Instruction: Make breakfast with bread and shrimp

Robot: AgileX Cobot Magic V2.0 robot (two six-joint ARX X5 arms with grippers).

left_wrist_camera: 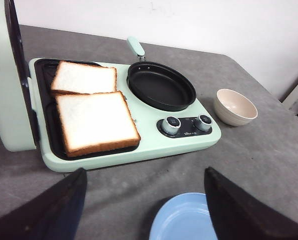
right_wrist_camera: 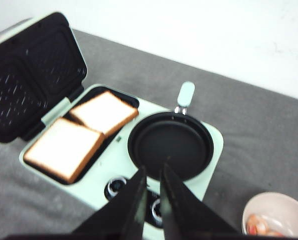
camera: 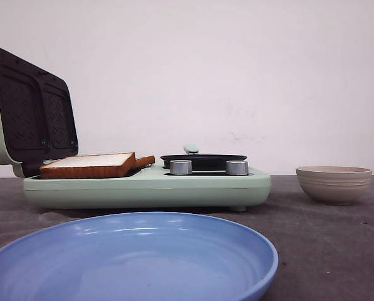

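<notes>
Two bread slices (left_wrist_camera: 95, 120) flat, side by side.

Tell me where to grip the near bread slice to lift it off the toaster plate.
Pinch the near bread slice by its front crust edge, coming from the knobs' side. That edge lies flat just inside the plate rim. The far slice and the open lid crowd the other sides.

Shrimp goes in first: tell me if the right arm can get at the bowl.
Probably yes. The bowl sits open-topped and apart from the cooker, shrimp exposed, nothing above it; the right claw looks nearly closed.
</notes>
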